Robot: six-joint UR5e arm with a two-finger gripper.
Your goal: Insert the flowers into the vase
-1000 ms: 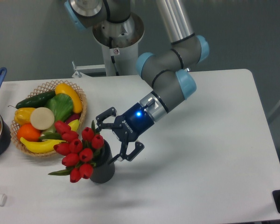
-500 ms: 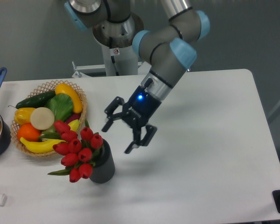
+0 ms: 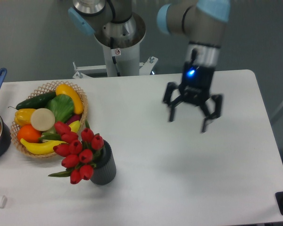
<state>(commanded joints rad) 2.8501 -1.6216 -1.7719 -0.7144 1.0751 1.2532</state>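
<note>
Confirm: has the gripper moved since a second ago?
Yes. The gripper, open and empty, has swung right and away from the vase, which holds the flowers and has not shifted beside the wicker basket.

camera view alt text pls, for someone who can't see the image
A bunch of red tulips, the flowers, sits in a dark grey vase on a white table, while the robot's open, empty gripper hangs above the table well to the right. Left of the vase is a wicker basket of fruit and vegetables.
</note>
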